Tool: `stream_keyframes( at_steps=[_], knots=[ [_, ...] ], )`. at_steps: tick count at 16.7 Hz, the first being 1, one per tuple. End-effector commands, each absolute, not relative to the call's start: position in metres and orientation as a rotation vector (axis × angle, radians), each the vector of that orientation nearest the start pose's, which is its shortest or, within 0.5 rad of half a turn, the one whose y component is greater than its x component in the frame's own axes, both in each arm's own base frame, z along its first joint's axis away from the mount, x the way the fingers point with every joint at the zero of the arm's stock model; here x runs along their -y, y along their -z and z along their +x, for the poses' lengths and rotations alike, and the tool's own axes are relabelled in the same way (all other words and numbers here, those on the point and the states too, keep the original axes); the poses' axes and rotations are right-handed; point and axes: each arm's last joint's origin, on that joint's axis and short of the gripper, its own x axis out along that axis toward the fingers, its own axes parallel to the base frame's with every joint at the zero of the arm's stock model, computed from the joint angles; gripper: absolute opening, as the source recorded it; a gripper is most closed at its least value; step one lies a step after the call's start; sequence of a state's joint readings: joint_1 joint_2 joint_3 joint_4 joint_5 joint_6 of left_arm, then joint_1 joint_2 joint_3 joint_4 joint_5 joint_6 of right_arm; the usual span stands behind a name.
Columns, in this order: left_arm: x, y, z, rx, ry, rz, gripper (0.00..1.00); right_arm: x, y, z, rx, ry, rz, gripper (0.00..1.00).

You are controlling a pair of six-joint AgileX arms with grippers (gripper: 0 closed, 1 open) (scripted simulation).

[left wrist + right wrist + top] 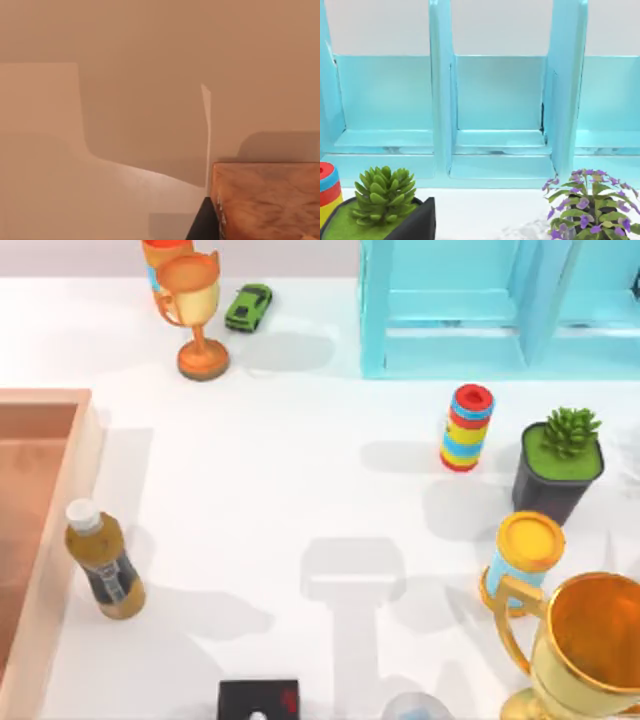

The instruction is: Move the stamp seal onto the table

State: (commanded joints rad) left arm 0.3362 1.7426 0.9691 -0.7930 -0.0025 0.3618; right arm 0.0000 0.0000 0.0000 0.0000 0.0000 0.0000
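Close in the left wrist view, an orange-brown, wood-grained block, seemingly the stamp seal, sits over a tan floor with a dark wedge touching its side. Whether the left pincer is spread or pinching cannot be told. On the white worktop one amber bottle stands just beside the wooden tray. Around it stand two trophy cups, orange and gold, two cans, one green toy car, one ring stack, one potted succulent, one purple-flowered plant and a black box. A light-blue shelf unit stands at the far edge.
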Motion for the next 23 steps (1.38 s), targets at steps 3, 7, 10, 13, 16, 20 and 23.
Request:
stream_keyframes(
  at_steps=[3,7,10,13,16,20,23],
  knots=[
    [-0.087,-0.156,0.278,-1.528,-0.012,0.043,0.0,0.001,-0.16,0.106,0.0,0.0,0.0,1.0],
    [-0.052,-0.216,0.289,-1.424,-0.036,0.078,0.0,0.001,-0.16,0.106,0.0,0.0,0.0,1.0],
    [-0.015,-0.262,0.287,-1.37,-0.019,0.068,0.0,0.001,-0.16,0.106,0.0,0.0,0.0,1.0],
    [0.019,-0.289,0.277,-1.389,0.013,0.037,0.0,0.001,-0.16,0.106,0.0,0.0,0.0,1.0],
    [0.044,-0.29,0.27,-1.493,0.024,0.019,0.0,0.001,-0.16,0.106,0.0,0.0,0.0,1.0],
    [0.053,-0.282,0.269,-1.569,0.016,0.02,0.0,0.001,-0.16,0.106,0.0,0.0,0.0,1.0],
    [0.052,-0.282,0.269,-1.564,0.015,0.018,0.0,0.001,-0.16,0.106,0.0,0.0,0.0,1.0]
  ],
)
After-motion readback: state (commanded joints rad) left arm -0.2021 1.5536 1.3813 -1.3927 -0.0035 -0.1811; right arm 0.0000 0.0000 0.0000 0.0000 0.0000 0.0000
